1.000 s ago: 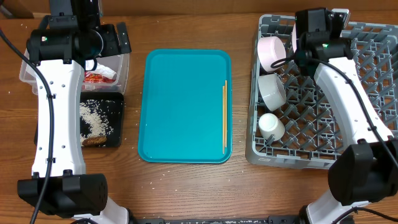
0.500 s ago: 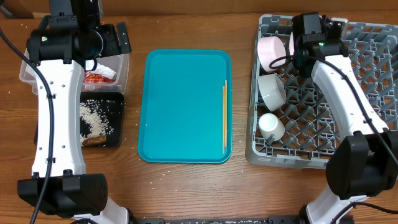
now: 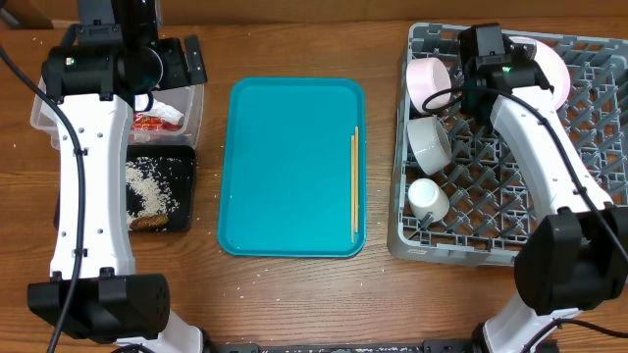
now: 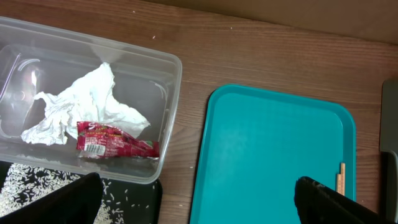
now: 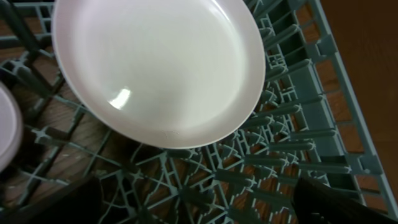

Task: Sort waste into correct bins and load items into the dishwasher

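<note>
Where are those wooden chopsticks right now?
Seen from overhead, the chopsticks lie side by side along the right edge of the teal tray, on the side nearest the grey dish rack.

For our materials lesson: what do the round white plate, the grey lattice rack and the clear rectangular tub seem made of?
Round white plate: likely glazed ceramic or melamine; glossy, with a bright highlight. Grey lattice rack: moulded plastic, matt. Clear rectangular tub: thin transparent plastic; its contents show through.

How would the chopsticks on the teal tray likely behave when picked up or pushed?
The chopsticks look thin and straight, so they are probably light and stiff. Lying flat on the smooth teal tray, they may slide or roll when nudged.
</note>
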Robot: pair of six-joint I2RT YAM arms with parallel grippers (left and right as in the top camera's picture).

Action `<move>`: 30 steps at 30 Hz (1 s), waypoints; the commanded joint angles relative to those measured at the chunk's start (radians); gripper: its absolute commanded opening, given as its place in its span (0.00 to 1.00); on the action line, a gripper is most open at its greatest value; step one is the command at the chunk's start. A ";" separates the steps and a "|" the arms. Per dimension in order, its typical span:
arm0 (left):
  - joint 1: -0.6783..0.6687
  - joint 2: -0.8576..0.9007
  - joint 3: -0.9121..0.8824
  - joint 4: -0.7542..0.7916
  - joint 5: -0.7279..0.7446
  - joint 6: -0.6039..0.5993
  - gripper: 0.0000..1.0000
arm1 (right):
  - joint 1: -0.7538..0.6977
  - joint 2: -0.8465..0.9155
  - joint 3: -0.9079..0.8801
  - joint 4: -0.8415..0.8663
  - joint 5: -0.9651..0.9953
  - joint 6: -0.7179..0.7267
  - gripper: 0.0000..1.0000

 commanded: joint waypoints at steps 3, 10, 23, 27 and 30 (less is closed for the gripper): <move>-0.002 -0.001 0.010 0.000 0.004 0.012 1.00 | 0.005 -0.069 0.043 -0.019 -0.214 0.004 1.00; -0.002 -0.001 0.010 0.000 0.004 0.012 1.00 | -0.053 -0.070 0.043 -0.039 -0.405 0.225 0.84; -0.002 -0.001 0.010 0.000 0.004 0.012 1.00 | -0.315 -0.060 0.004 0.077 -0.586 0.418 0.66; -0.002 -0.001 0.010 0.000 0.004 0.012 1.00 | -0.316 -0.044 0.000 0.059 -0.561 0.415 0.61; -0.002 -0.001 0.010 0.000 0.004 0.012 1.00 | -0.319 -0.032 -0.021 0.069 -0.549 0.416 0.60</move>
